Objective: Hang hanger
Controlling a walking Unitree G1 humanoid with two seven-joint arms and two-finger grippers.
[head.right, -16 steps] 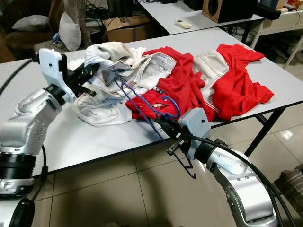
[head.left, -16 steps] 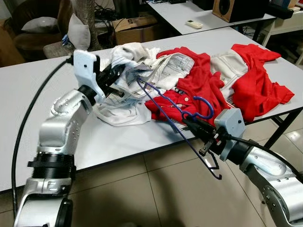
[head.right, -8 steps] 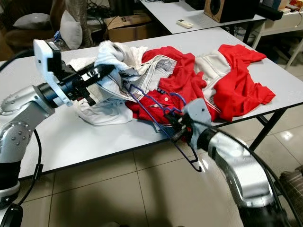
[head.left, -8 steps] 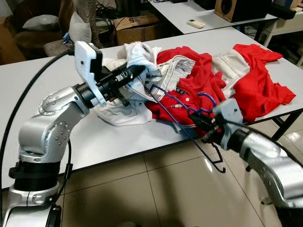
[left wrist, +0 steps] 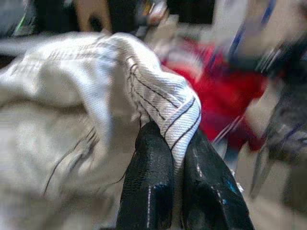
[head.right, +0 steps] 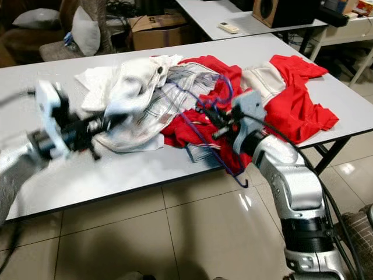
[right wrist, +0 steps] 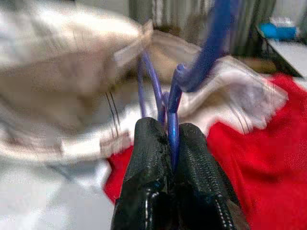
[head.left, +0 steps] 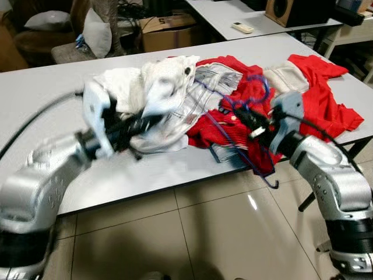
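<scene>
Hanger (head.left: 236, 125): thin blue wire, pinched in right end effector (right wrist: 170, 143); left end effector (left wrist: 165, 158) clamps white striped shirt (left wrist: 144, 91).

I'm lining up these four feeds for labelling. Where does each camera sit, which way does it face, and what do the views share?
Left eye view: on the head, looking down at the table; both silver arms show.
Right eye view: same head, shifted slightly; same arms.
Left wrist view: along the left hand, pinching the white striped garment.
Right wrist view: along the right hand, clamped on the blue hanger.
Shared: the red clothes and the white striped garment appear in all four.
</scene>
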